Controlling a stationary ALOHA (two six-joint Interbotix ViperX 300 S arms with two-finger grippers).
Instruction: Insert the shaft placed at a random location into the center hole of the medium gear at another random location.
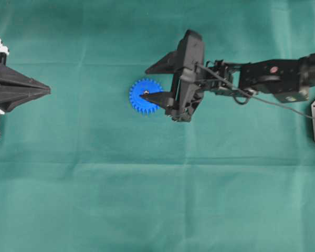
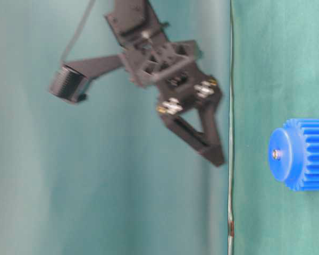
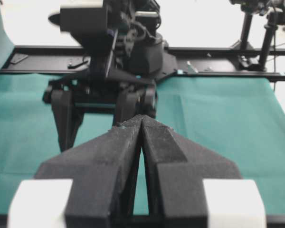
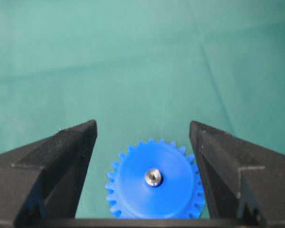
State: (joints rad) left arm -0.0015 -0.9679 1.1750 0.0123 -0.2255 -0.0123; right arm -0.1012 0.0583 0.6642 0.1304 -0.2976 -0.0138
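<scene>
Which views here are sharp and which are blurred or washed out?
Overhead view: evenly lit, sharp on the blue gear and right gripper. Table-level view: gripper smeared and soft, gear fairly crisp. Left wrist view: left gripper sharp, background beyond the green cloth blown out white. Right wrist view: pin clear, finger edges soft.

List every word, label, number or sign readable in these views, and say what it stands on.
None can be read: no print shows on the blue gear, the shaft in its hub, the green cloth, the right gripper or the left gripper. The rail behind bears no legible marking.
</scene>
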